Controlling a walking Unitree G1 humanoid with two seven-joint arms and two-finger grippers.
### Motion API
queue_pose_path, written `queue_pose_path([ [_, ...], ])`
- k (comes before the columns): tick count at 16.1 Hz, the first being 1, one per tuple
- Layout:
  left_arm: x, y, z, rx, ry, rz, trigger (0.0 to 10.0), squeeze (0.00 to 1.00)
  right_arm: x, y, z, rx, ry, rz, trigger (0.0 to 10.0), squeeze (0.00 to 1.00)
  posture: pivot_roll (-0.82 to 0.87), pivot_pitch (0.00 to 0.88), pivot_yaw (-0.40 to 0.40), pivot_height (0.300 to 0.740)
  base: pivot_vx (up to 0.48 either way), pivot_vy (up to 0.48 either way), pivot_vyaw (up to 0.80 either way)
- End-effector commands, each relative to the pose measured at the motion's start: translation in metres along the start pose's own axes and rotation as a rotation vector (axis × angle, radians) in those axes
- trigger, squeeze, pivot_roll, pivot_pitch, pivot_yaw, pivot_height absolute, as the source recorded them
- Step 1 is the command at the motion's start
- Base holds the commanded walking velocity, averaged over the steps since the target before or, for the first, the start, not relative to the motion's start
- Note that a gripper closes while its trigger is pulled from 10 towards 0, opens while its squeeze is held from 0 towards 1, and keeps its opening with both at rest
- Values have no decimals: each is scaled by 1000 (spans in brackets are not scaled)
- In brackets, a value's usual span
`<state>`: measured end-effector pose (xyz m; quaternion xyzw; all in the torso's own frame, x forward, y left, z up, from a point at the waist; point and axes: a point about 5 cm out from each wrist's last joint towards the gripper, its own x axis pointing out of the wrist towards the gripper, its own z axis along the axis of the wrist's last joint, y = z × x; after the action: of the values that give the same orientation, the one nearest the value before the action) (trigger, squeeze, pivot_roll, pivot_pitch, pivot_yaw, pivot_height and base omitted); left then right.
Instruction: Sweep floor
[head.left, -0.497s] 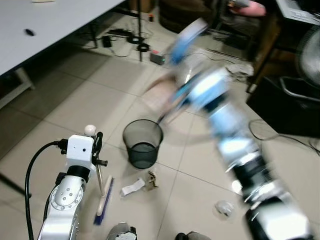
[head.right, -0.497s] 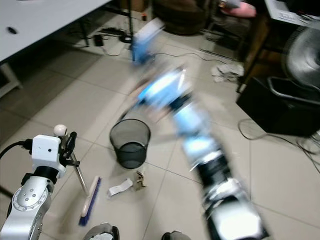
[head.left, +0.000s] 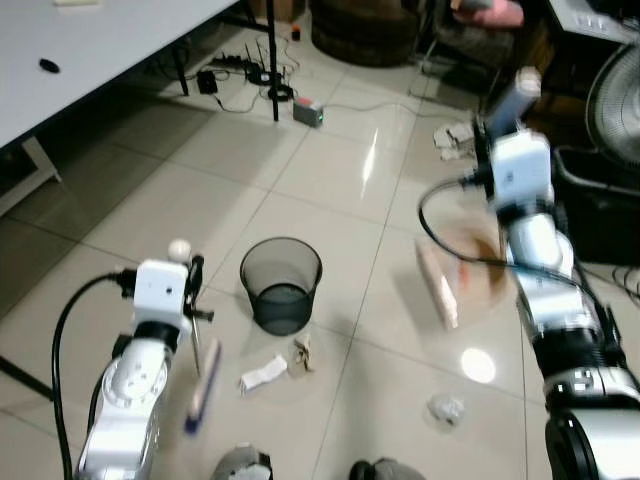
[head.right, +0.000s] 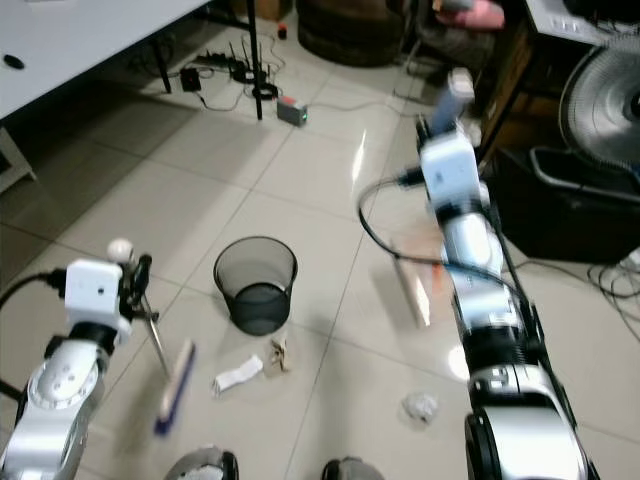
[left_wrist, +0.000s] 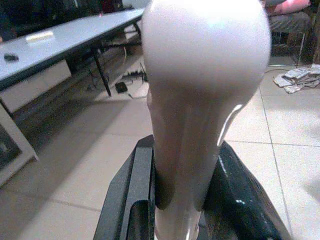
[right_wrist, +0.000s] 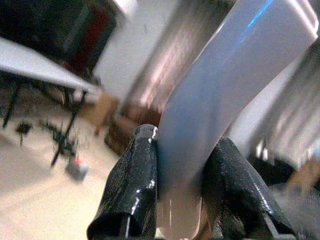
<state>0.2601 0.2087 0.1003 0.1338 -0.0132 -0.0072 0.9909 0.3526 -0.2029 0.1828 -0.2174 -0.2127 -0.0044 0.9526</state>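
My left gripper (head.left: 193, 287) is shut on the thin handle of a hand brush, just under its white knob (left_wrist: 205, 65). The blue-bristled brush head (head.left: 204, 386) is blurred low over the tiles, left of a white paper scrap (head.left: 264, 374) and a brownish scrap (head.left: 303, 352). My right gripper (head.left: 493, 122) is raised at the right and shut on a pale blue handle (right_wrist: 235, 85). Below it hangs a blurred dustpan (head.left: 452, 277). A crumpled clear wad (head.left: 447, 408) lies on the floor under the right arm.
A black mesh bin (head.left: 282, 285) stands upright between the arms. A white table (head.left: 90, 50) runs along the far left, with cables and a power strip (head.left: 308, 114) behind it. A fan (head.left: 615, 95) and a black box (head.left: 600, 215) stand at the right.
My right arm has swung from the middle of the view out to the right, carrying the dustpan with it. The brush head has shifted slightly and is blurred now.
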Motion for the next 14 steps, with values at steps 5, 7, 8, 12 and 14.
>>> queue_pose_path([
  [5,32,14,22,63,-148,32,10000,0,-17,5,-30,98,102,-93,10000,0,66,297,-12,740,0,0,0],
  [7,34,11,25,60,-159,11,10000,0,-17,9,-32,146,123,-114,10000,0,65,324,-8,740,0,0,0],
  [8,37,8,25,54,-155,-9,10000,0,-17,18,-36,197,158,-116,10000,0,71,352,-6,740,0,0,0],
  [12,41,-1,22,55,-153,-38,10000,0,-15,52,-36,287,212,-70,10000,0,100,374,-16,740,0,0,0],
  [14,41,-5,24,42,-160,-43,10000,0,-13,64,-32,337,211,-76,10000,0,110,376,-22,740,0,0,0],
])
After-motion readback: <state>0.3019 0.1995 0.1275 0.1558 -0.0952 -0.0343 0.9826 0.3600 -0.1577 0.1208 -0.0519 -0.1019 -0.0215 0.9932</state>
